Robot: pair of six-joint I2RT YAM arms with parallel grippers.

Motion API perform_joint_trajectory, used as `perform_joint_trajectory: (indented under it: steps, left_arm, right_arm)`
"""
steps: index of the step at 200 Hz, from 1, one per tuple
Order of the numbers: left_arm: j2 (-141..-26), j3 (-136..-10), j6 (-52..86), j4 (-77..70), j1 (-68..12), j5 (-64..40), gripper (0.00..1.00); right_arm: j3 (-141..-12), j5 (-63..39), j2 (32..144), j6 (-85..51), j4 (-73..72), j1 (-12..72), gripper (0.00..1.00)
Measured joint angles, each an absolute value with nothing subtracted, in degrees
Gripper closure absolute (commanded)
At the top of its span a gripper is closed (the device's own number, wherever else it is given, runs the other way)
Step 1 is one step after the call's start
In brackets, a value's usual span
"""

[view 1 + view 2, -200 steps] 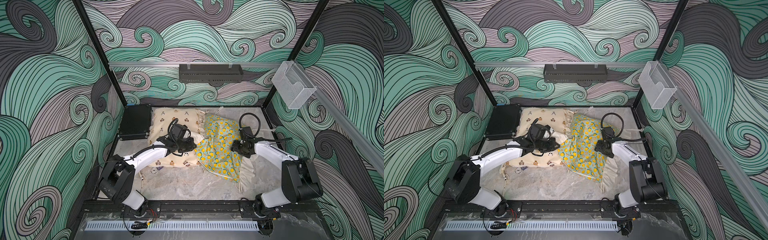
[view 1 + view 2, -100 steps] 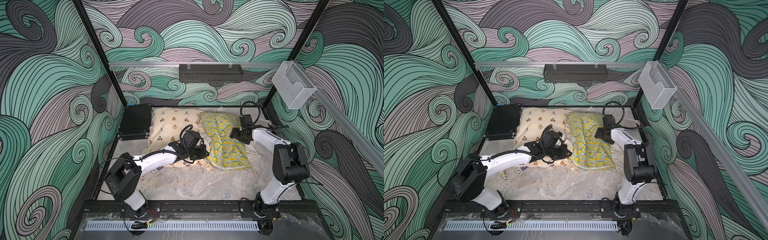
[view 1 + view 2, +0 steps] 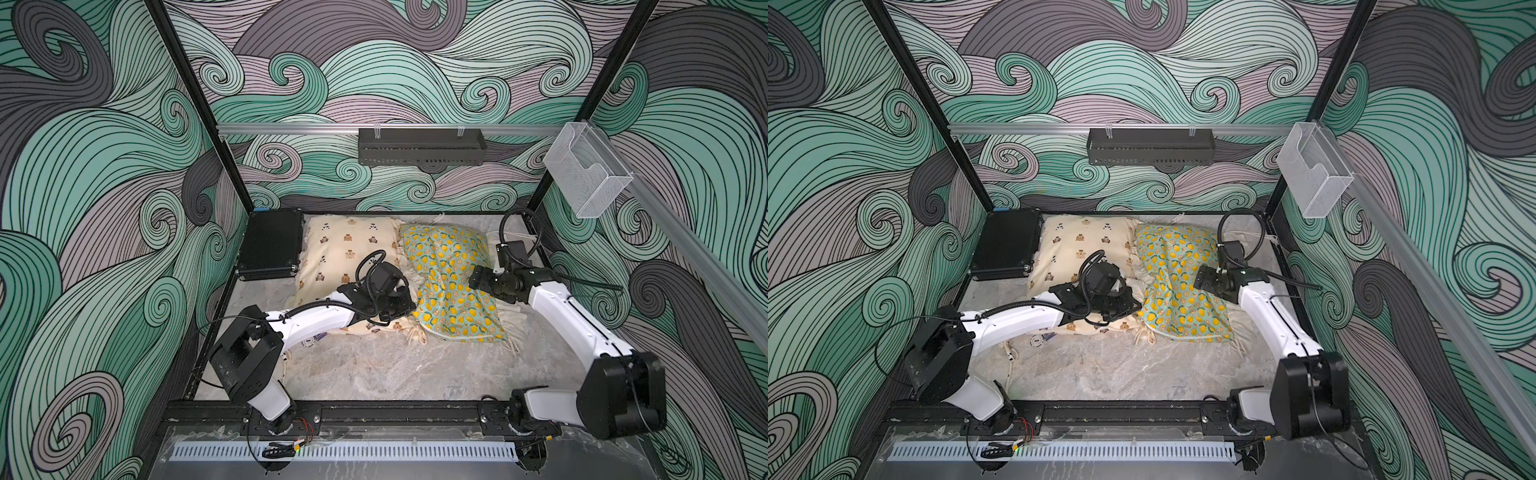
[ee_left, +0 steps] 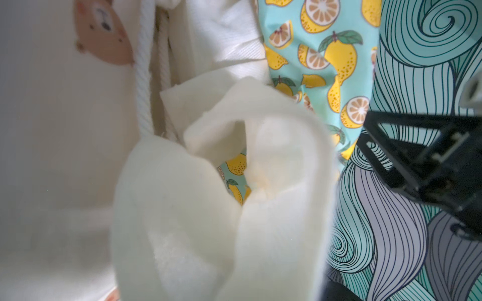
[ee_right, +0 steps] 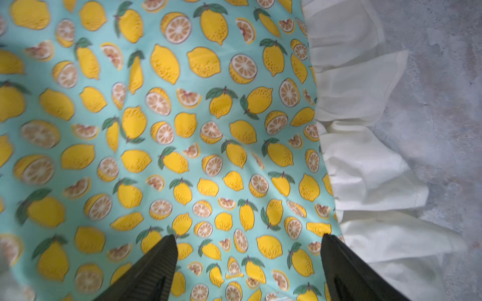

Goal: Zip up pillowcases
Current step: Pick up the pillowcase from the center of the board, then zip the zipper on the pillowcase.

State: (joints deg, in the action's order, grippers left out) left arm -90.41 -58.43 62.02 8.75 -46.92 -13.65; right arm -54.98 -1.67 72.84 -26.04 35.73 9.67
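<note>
Teal lemon pillowcase [image 3: 449, 266] at centre-right, beside cream pillowcase [image 3: 345, 249]: locate zipper pull before closing wide-open right end effector [image 5: 247, 235]; left end effector [image 3: 401, 307] clamped at ruffle [image 4: 234, 182], hold unconfirmed.

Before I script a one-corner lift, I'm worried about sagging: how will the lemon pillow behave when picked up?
Probably floppy: the lemon pillow creases and dips mid-length, so it likely sags. Likely light, being puffy stuffed fabric. Its thin ruffle would probably bunch.
</note>
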Motion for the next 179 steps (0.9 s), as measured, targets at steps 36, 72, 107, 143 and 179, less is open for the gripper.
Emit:
perform_joint_trajectory:
  steps: [36,72,107,143,179]
  left_arm:
    - [-90.4,-57.5,65.1,8.8,-47.4,-12.7,1.0]
    - [-89.7,-56.1,68.6,9.9,-48.2,-11.9,1.0]
    - [-88.1,-55.0,72.0,10.3,-48.7,-11.9,1.0]
    - [-86.4,-53.3,75.3,10.3,-49.3,-11.5,1.0]
    - [-86.0,-53.1,77.5,10.2,-50.1,-11.5,1.0]
  right_arm:
    - [-53.5,-2.6,63.5,-26.4,41.4,17.6,0.25]
    - [-49.0,-2.7,54.8,-29.1,45.6,27.8,0.37]
    - [-44.2,-1.3,49.4,-34.0,46.7,39.3,0.46]
    - [-40.0,1.6,48.9,-38.1,42.4,51.0,0.54]
    - [-37.5,7.3,50.5,-39.6,34.1,60.8,0.62]
